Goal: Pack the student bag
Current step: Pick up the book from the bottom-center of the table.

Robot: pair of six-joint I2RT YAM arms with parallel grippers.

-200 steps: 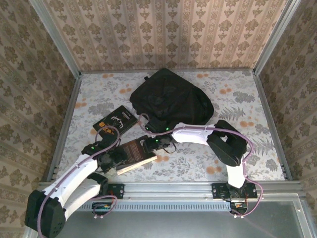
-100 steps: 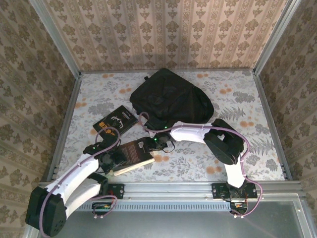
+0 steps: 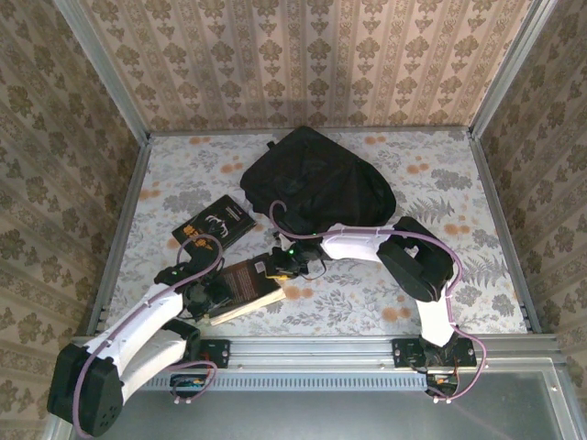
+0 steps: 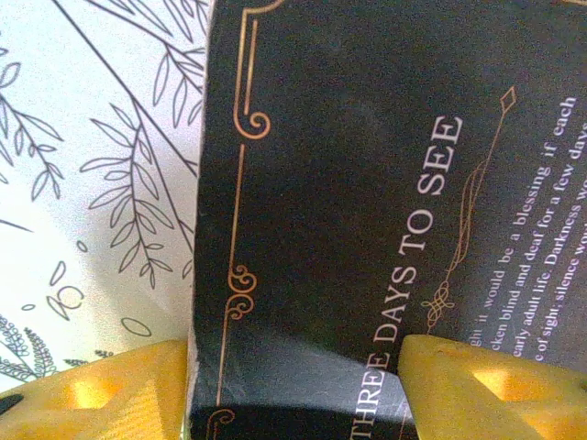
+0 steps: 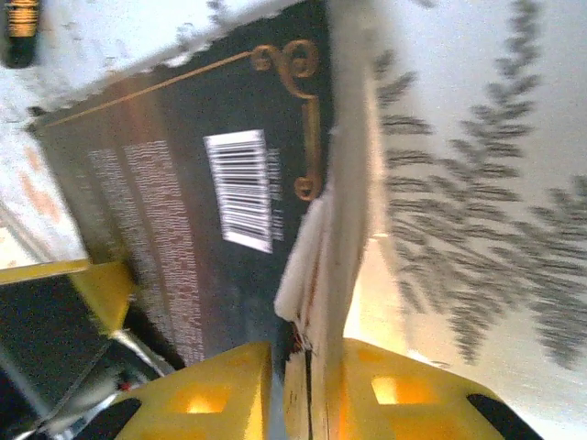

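A table [image 3: 440, 197] covered in a pale floral and fern print is seen from above. 3 things are set on it: a black backpack [image 3: 316, 188] at the far middle, a black book [image 3: 215, 223] just left of it, and a dark paperback [image 3: 248, 284] near the front edge.

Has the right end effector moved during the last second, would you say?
Yes, the right end effector has shifted slightly left, toward the black book beside the student bag.

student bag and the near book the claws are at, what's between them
Top view: the right claw and its cable sit between the student bag and the near book; otherwise bare flowered table.
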